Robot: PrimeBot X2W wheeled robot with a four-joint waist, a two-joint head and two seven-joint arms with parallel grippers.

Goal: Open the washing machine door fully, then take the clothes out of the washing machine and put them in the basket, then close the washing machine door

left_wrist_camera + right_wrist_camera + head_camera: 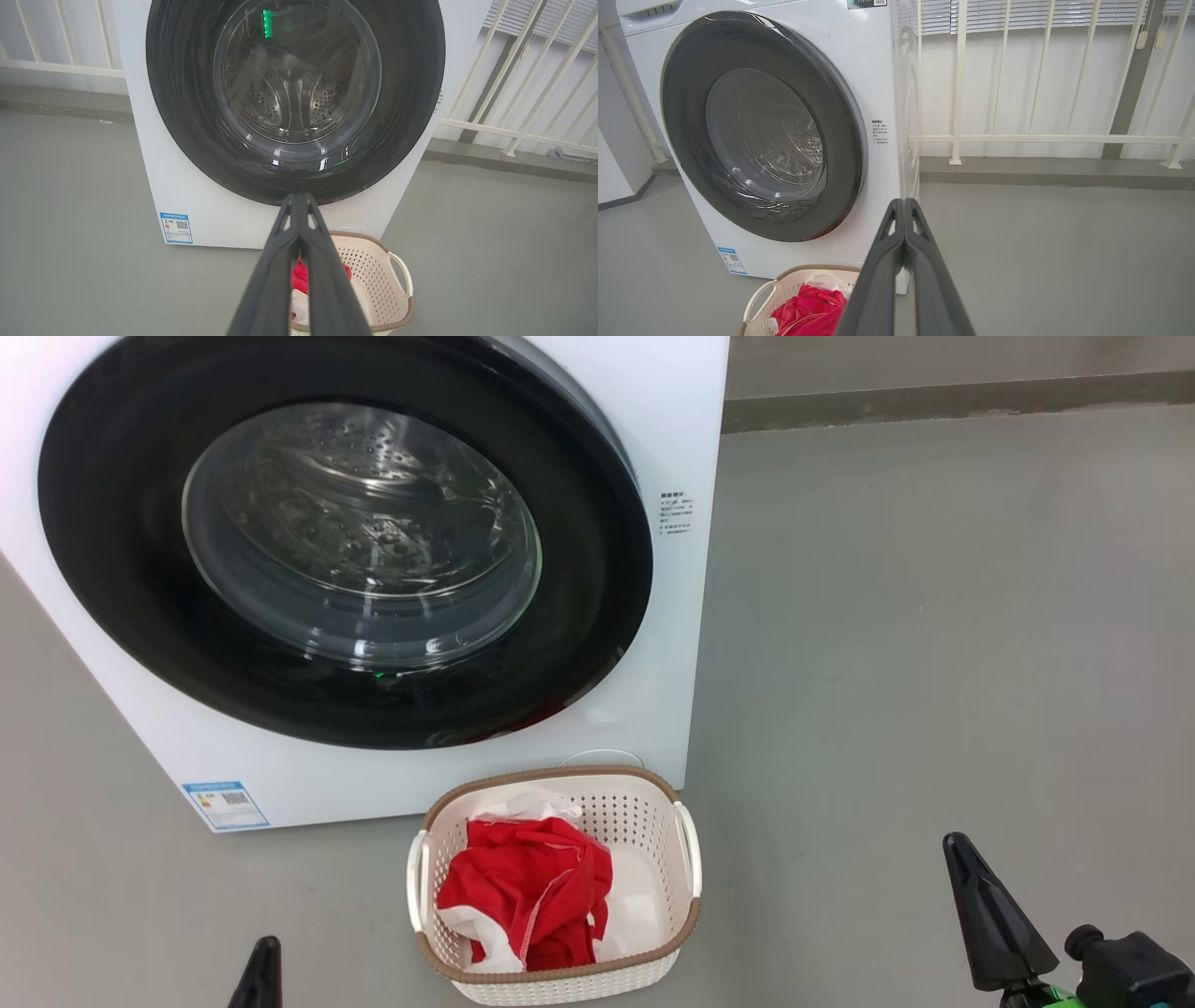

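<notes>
Left gripper (pixel 299 198) tip sits at 7 o'clock in the head view and right gripper (pixel 903 201) at 4 o'clock, both w/ fingers pressed together, holding nothing. Basket (pixel 551 772) is on the floor (pixel 934 663) btwn them at 6 o'clock, just in front of the washing machine (pixel 672 448), with the red clothes (pixel 527 887) piled in its left half. Washing machine door (pixel 121 569) looks flat against the front, and the drum (pixel 364 523) thru the glass looks empty afaict. So imo pretty much done, can't tell if it's latched tho. If it needs a push, the door is dead 12 o'clock from the left fingers in that wrist view. From the right ones it's off at 10 o'clock, so left arm is nearer & squarer.
</notes>
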